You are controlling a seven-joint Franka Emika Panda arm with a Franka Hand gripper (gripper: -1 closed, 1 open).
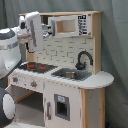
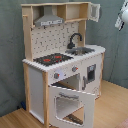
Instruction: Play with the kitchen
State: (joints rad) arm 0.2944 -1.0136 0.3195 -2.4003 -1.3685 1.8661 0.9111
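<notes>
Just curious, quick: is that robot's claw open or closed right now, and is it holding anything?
Gripper: up beside the white and light-wood toy kitchen; open or closed cannot be told.

A wooden floor [image 2: 112, 107] carries the kitchen [image 2: 60, 70], which stands directly on it in the second exterior view, with a grey curtain behind. The oven door [image 2: 70, 106] hangs open, its lower edge just above the floorboards near the floor's front edge.
</notes>
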